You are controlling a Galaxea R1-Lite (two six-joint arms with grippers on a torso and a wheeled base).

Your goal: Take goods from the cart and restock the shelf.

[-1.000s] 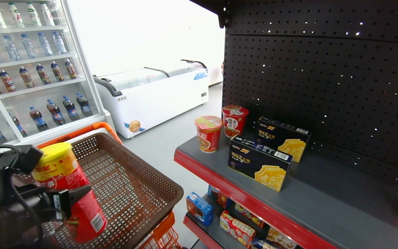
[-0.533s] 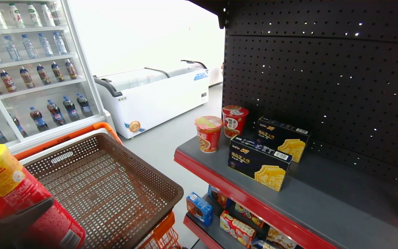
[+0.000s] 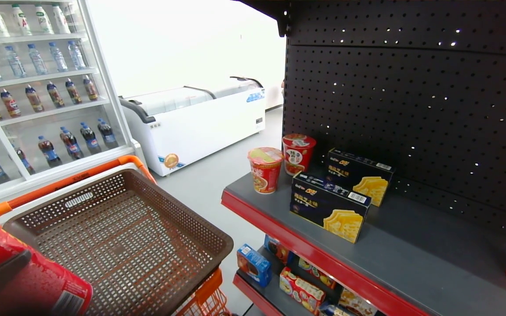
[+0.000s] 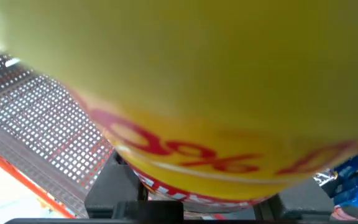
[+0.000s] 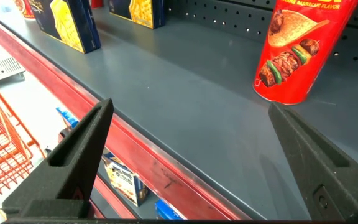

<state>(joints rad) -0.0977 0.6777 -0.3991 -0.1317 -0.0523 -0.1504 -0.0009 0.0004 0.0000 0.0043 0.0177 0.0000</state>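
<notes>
Shop aisle: shelf (image 3: 411, 263) at right, basket (image 3: 218, 245) at left. The can (image 3: 37, 285) is clamped in the left tool (image 4: 204, 202), tilted, low by the basket; the right tool (image 5: 191, 155) is agape over the shelf. The can should be carried across, righted and set clear of the boxes (image 3: 330, 210).

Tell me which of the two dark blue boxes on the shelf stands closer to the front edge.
The front box, nearer the shelf's red lip; the other box stands behind it, closer to the pegboard.
</notes>
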